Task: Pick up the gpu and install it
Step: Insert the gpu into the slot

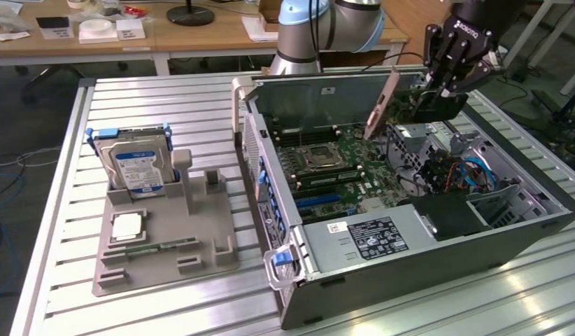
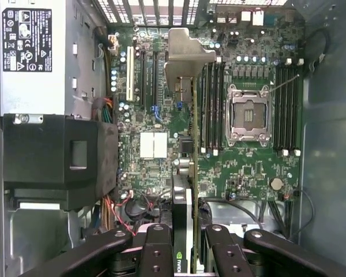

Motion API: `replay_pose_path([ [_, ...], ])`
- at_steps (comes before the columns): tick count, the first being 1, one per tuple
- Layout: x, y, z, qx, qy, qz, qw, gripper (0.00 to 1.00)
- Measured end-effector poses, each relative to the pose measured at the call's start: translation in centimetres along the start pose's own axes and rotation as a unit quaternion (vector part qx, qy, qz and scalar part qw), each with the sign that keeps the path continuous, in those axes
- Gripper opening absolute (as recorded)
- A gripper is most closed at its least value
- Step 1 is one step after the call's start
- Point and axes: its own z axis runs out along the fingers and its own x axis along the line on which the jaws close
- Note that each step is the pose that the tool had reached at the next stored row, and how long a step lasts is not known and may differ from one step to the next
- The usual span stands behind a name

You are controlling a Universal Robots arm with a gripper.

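Pickup done: gpu (image 1: 435,105) clamped edge-on between gripper (image 1: 446,87) fingers, held over motherboard (image 2: 155,144) of open computer case (image 1: 409,280), toward the exterior view's far right. Not yet seated in a slot. Case also holding power supply (image 1: 381,236) and empty CPU socket (image 2: 248,115). Grey tray (image 1: 203,231) at the exterior view's left holding upright hard drive (image 1: 138,168) and flat memory stick (image 1: 157,246)

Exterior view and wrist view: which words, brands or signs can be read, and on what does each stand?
"ROBOTIQ": on the body of the gripper.
"NVIDIA" with a logo mark: on the gpu held by the gripper.
Label on the hard drive: too small to read.
Label on the power supply: too blurred to read.
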Motion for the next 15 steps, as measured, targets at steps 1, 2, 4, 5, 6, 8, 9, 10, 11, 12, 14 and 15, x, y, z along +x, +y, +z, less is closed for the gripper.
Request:
replay_pose_path([
  [1, 0.0, 0.04, 0.11, 0.0000, 0.0001, 0.000, 1.0000, 0.27],
  [2, 0.0, 0.08, 0.23, 0.0000, 0.0000, 0.000, 1.0000, 0.27],
  [4, 0.0, 0.19, 0.51, 0.0000, 0.0001, 0.000, 1.0000, 0.27],
  [5, 0.0, 0.24, 0.65, 0.0000, 0.0000, 0.000, 1.0000, 0.27],
  [6, 0.0, 0.28, 0.80, 0.0000, 0.0001, 0.000, 1.0000, 0.27],
  [8, 0.0, 0.35, 1.10, 0.0000, 0.0000, 0.000, 1.0000, 0.27],
  [9, 0.0, 0.37, 1.19, 0.0000, 0.0001, 0.000, 1.0000, 0.27],
  [10, 0.0, 0.37, 1.20, 0.0000, 0.0001, 0.000, 1.0000, 0.27],
  [11, 0.0, 0.37, 1.21, 0.0000, 0.0001, 0.000, 1.0000, 0.27],
  [12, 0.0, 0.37, 1.21, 0.0000, 0.0002, 0.000, 1.0000, 0.27],
  [14, 0.0, 0.38, 1.21, 0.0000, 0.0001, 0.000, 1.0000, 0.27],
  [15, 0.0, 0.38, 1.22, 0.0000, 0.0000, 0.000, 1.0000, 0.27],
])
